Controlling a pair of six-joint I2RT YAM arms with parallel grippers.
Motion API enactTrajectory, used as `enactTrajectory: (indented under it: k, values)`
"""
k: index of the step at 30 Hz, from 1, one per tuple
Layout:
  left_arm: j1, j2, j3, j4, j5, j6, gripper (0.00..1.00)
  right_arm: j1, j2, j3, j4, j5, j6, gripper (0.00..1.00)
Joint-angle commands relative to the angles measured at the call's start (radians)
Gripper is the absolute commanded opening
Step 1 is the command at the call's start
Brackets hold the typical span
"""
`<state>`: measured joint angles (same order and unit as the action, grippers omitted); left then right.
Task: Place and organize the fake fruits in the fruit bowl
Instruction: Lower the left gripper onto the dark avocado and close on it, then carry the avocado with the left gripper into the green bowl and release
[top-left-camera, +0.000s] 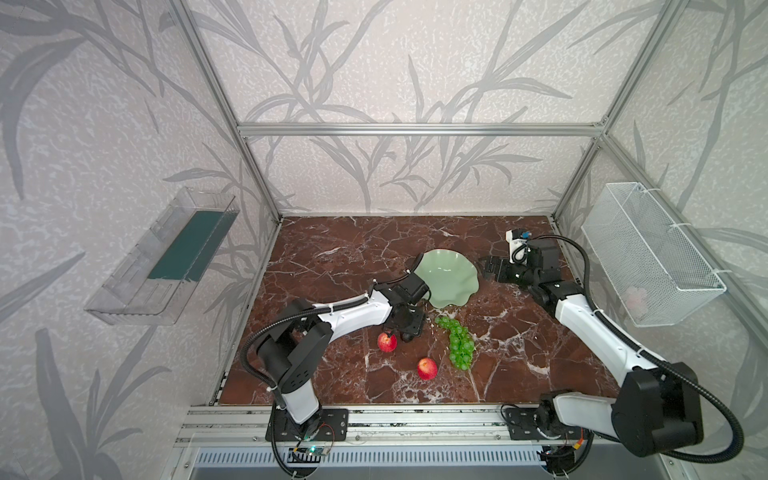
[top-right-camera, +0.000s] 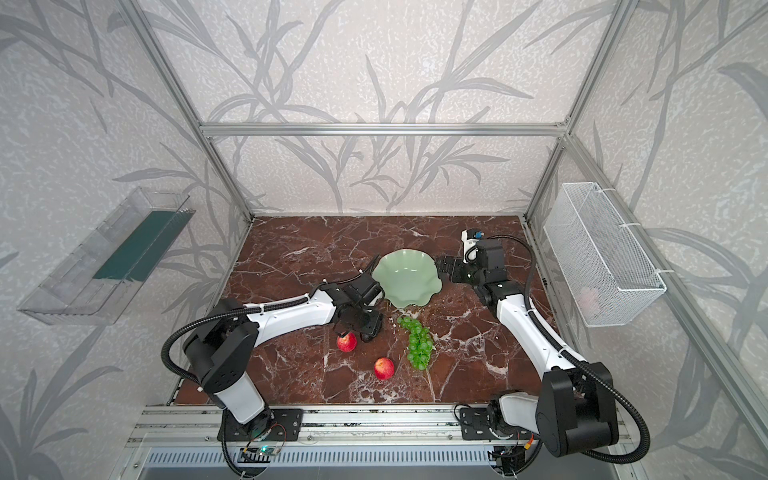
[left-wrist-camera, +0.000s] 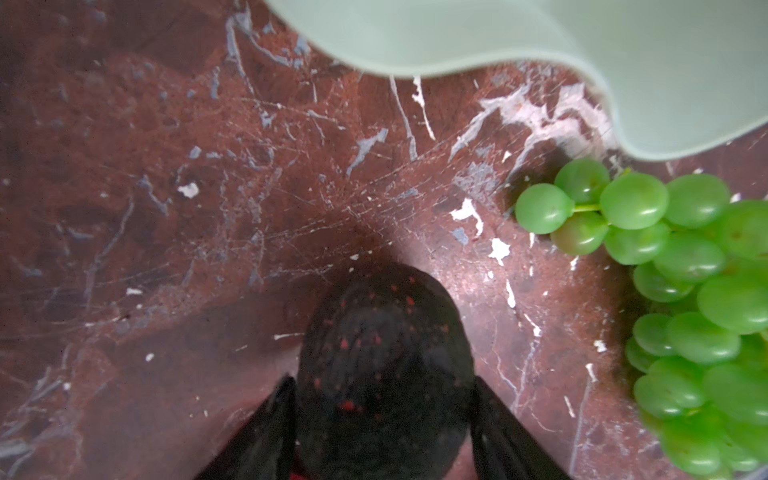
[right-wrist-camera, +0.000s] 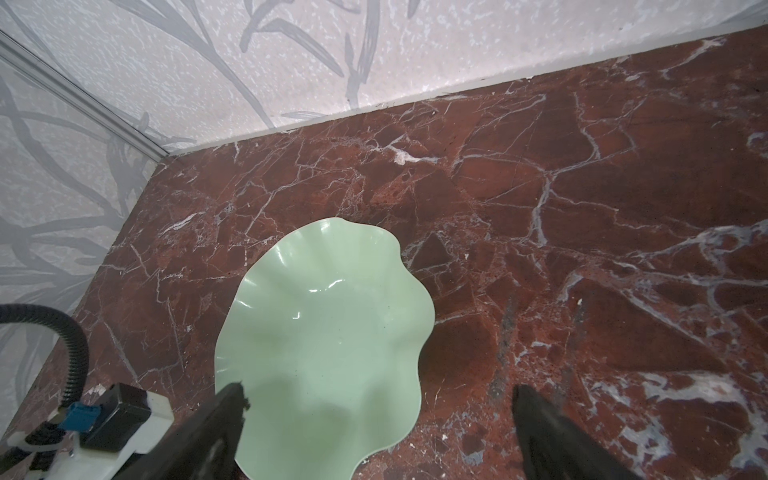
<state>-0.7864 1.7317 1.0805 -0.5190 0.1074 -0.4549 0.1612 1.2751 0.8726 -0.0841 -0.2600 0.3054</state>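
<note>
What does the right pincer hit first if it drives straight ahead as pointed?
Likely the fruit bowl: its scalloped rim lies just ahead of the open right pincer, between its fingers. Height over the rim is unclear.

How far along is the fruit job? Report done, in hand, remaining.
Done: nothing; the fruit bowl is empty. In hand: the left gripper clamps the avocado, not yet over the bowl. Remaining: that avocado, plus two red fruits and the grapes lying on the table. The right gripper hangs open beside the bowl.
</note>
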Motion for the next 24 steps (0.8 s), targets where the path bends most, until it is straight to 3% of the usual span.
enactTrajectory:
  k: [1, 6, 15, 24]
  values:
    - [-0.006, 0.025, 0.04, -0.024, 0.004, -0.011, 0.55, 0.003, -0.013, -0.004, 0.025, 0.005, -0.004, 0.99]
    - [-0.005, -0.034, 0.039, -0.044, -0.023, -0.016, 0.46, 0.003, 0.002, 0.0, 0.027, -0.001, 0.001, 0.99]
    - [-0.005, -0.206, 0.134, -0.154, -0.03, 0.046, 0.45, 0.003, 0.018, -0.004, 0.038, -0.005, 0.013, 0.99]
    - [0.0, -0.148, 0.299, -0.139, -0.06, 0.122, 0.45, 0.002, -0.006, -0.021, 0.032, -0.002, 0.008, 0.99]
